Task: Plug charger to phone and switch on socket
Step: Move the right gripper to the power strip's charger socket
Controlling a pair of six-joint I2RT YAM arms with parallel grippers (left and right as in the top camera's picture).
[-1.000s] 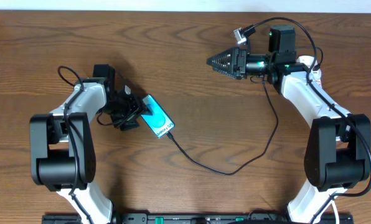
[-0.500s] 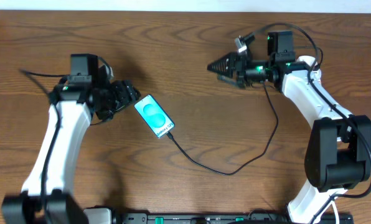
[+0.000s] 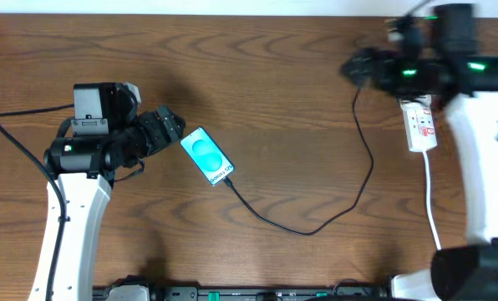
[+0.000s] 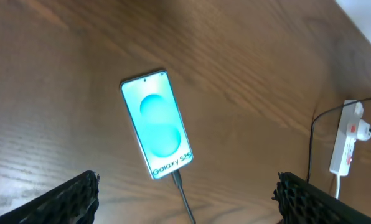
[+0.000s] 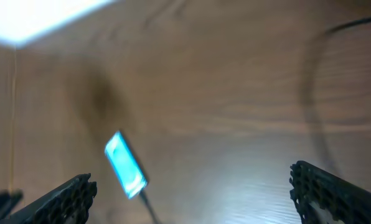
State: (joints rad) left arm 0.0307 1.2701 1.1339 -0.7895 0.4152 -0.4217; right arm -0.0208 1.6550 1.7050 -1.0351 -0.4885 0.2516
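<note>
The phone (image 3: 208,156) lies flat on the wooden table with its teal screen up; it also shows in the left wrist view (image 4: 156,122) and, blurred, in the right wrist view (image 5: 126,165). The charger cable (image 3: 316,224) is plugged into the phone's "Galaxy S25" end (image 4: 175,177) and runs right and up toward the socket. The socket (image 3: 421,125), a white power strip with red-marked switches, lies at the right, partly under my right arm; it shows in the left wrist view (image 4: 347,144). My left gripper (image 3: 167,127) is open just left of the phone. My right gripper (image 3: 355,65) is open, raised left of the socket.
The strip's white cord (image 3: 431,201) runs down toward the front edge at the right. A pale wall strip (image 3: 190,7) borders the table's far edge. The left arm's black cable (image 3: 19,121) loops at the far left.
My left gripper has backed off the phone and the left arm has risen. My right arm has swung right and up, uncovering the socket.
</note>
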